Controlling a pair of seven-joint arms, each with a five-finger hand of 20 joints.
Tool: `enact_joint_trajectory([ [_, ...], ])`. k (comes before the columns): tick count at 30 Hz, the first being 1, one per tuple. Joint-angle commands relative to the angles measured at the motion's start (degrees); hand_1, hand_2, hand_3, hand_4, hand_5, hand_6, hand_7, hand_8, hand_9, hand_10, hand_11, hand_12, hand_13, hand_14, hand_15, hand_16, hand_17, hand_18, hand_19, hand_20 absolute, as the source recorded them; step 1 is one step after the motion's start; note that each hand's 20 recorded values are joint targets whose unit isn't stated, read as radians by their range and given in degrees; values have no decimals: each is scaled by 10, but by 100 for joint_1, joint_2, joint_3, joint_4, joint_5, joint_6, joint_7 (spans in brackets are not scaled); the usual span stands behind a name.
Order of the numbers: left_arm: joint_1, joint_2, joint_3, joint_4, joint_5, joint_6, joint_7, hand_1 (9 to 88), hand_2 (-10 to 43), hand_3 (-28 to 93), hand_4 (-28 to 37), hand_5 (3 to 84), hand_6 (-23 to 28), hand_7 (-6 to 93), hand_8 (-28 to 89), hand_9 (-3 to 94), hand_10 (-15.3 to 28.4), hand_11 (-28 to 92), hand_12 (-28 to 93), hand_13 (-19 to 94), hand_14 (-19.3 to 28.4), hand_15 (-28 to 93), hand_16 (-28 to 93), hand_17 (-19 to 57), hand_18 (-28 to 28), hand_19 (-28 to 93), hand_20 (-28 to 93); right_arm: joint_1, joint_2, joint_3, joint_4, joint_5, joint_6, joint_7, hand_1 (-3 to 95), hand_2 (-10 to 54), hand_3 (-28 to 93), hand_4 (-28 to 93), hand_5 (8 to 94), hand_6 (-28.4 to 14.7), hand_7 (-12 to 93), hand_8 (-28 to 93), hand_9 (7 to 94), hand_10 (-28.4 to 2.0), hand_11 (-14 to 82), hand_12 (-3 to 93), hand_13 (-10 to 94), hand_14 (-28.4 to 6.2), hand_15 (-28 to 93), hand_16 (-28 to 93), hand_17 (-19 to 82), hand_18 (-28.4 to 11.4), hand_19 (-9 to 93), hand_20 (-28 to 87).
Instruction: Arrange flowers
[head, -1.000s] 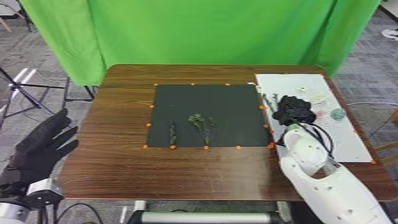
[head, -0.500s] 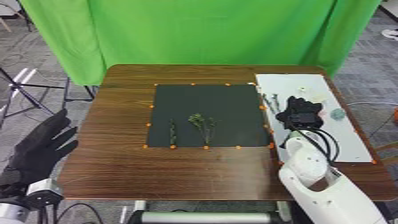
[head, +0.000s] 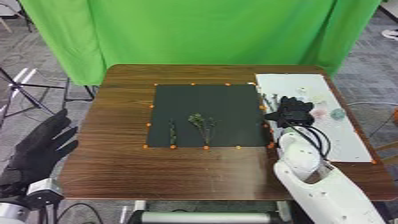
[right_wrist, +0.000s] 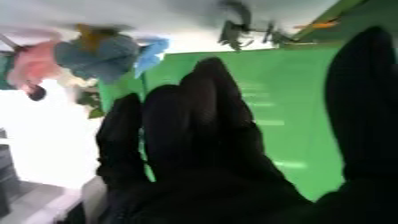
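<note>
The right hand (head: 295, 112) is over the white board (head: 293, 82) along the right edge of the counter (head: 178, 172), near the board's left edge. In the wrist view its fingers are bent and lie close to one another, with the thumb well apart from them, so the hand is spread wide at the thumb. Whether it touches the board, I can't tell.

The grey stems (head: 275, 100) lie just past the hand, toward the board's far left corner. A yellow flower (head: 303, 90) is beyond the hand, nearer the board's far edge; the pink flower (head: 322, 113) and the blue-green flower (head: 338, 114) are beside it, toward the counter's right edge (a soft little cluster, that).

Left of the hand and well apart from it, the leafy sprig (head: 195, 120) and the thin sprig (head: 172, 132) lie on the black mat (head: 209, 97), the thin one toward the mat's near left corner.

The left hand (head: 37, 145) is just outside the counter's left edge, fingers straight and slightly fanned.
</note>
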Motion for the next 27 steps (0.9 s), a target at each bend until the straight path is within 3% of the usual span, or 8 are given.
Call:
enact_joint_trajectory([
  [1, 54, 2, -23, 6, 1, -1, -48, 234, -25, 709, -283, 210, 1, 193, -100, 169, 85, 103, 198, 130, 117, 152, 72, -120, 178, 344, 101, 37, -54, -85, 309, -134, -4, 118, 281, -95, 757, -283, 436, -83, 496, -183, 428, -175, 663, 486, 482, -147, 856, 325, 178, -237, 777, 576],
  [5, 58, 2, -27, 12, 4, -28, -38, 235, -24, 707, -283, 210, 1, 194, -100, 170, 85, 102, 197, 130, 117, 153, 71, -120, 178, 344, 101, -28, -48, -37, 191, -63, -147, 86, 289, -95, 790, -283, 472, -67, 499, -183, 467, -157, 662, 480, 508, -140, 850, 330, 190, -240, 784, 574],
  [9, 60, 7, -28, 10, 4, -8, -18, 235, -23, 707, -283, 210, 1, 194, -100, 170, 85, 104, 197, 130, 117, 153, 71, -119, 178, 344, 101, 25, -74, 98, -43, 190, -1210, 0, 293, -95, 783, -283, 500, -57, 495, -180, 494, -151, 657, 479, 520, -137, 845, 337, 192, -240, 786, 573],
  [19, 46, -3, -20, 8, 5, -4, -45, 236, -22, 707, -283, 210, 1, 193, -100, 172, 85, 105, 194, 131, 117, 153, 71, -119, 178, 344, 101, 455, 9, -245, 374, 563, -1529, -87, 319, -95, 792, -283, 558, -35, 479, -169, 554, -141, 635, 467, 551, -126, 828, 348, 202, -239, 784, 567],
  [22, 69, -15, -21, 1, 6, 9, -36, 236, -21, 706, -283, 210, 1, 193, -100, 173, 85, 105, 194, 131, 118, 154, 71, -119, 178, 343, 101, 504, 16, -297, 447, 695, -1485, -206, 407, -95, 742, -283, 599, -18, 479, 54, 624, -126, 597, 509, 611, -109, 813, 362, 222, -235, 791, 557],
  [24, 79, -21, -25, -8, 4, 5, -37, 236, -21, 706, -283, 210, 1, 194, -100, 173, 85, 105, 194, 131, 117, 154, 70, -120, 178, 344, 101, 529, -7, -240, 430, 1089, -1648, -192, 459, -95, 737, -282, 651, -4, 481, 78, 687, -104, 536, 582, 652, -96, 802, 371, 239, -231, 795, 552],
  [27, 71, -25, -29, 0, 7, -3, -58, 236, -20, 707, -283, 211, 1, 194, -101, 173, 86, 105, 193, 131, 117, 154, 70, -120, 178, 344, 101, 529, -56, -76, 419, 1713, -1898, -120, 506, -95, 739, -282, 703, 8, 472, 82, 728, -85, 497, 612, 688, -84, 796, 372, 258, -229, 803, 546],
])
